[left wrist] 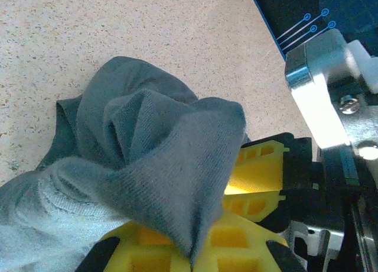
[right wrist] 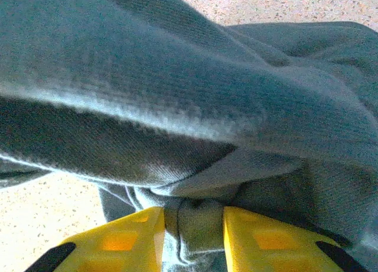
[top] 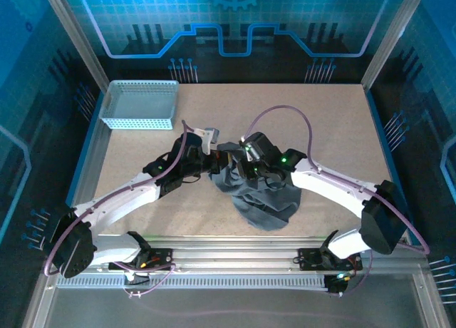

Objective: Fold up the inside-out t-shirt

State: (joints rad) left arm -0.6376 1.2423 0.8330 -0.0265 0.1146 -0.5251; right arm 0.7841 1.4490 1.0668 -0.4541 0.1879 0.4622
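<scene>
With both arms reaching in toward mid-tabletop [top: 335, 128], the dark grey t-shirt [top: 262, 200] lies bunched in a crumpled heap near the centre, a bit toward the right arm's side and the near edge, not flat anywhere. Left tool [left wrist: 192, 257] is clenched on a fold of the shirt: in its wrist view the cloth comes up from between the yellow fingers [left wrist: 236, 251] and drapes back over them in a peaked fold, with bare tabletop beyond. Right tool [right wrist: 194, 222] is still closing on the shirt: a narrow roll of fabric lies between its two yellow fingers [right wrist: 127, 239], and more cloth hangs in thick folds just above. From the top camera the two tools sit just beside each other at the far-left part of the heap, and the rest of the shirt trails toward the near edge. The light blue mesh basket [top: 139, 105] is at the far-left corner of the tabletop, well apart from the shirt.
</scene>
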